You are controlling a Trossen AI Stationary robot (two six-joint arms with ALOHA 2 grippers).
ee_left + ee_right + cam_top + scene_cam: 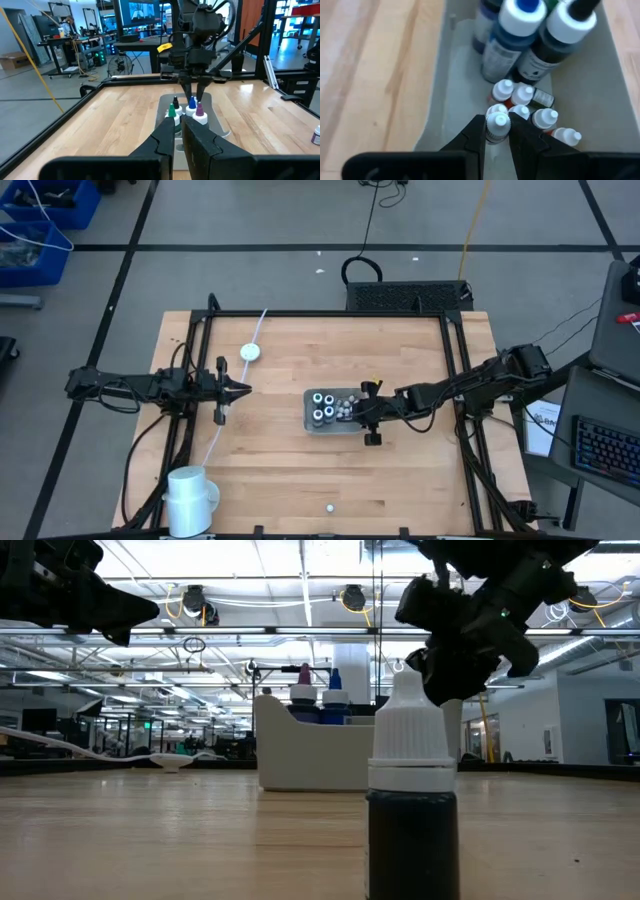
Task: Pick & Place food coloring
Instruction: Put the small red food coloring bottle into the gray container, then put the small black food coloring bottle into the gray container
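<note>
Nearest the low camera we saw one food coloring bottle (411, 802) standing upright on the wooden worktop (280, 470), apart from the others; from above it showed as a pale dot (328, 506) near the worktop's front edge. The grey tray (309, 424) sat near the middle, holding four larger bottles (520, 37) at one end and a cluster of small white-capped bottles (530, 112) beside them, some upright and some lying down. The right end effector (497, 131) reached down into the tray, its fingers (476, 135) closed around the white cap of one small bottle (497, 127). The left end effector (243, 389) hung over the worktop, well left of the tray, its fingers nearly together and holding nothing. A white mug (190, 498) stood at the front left corner.
</note>
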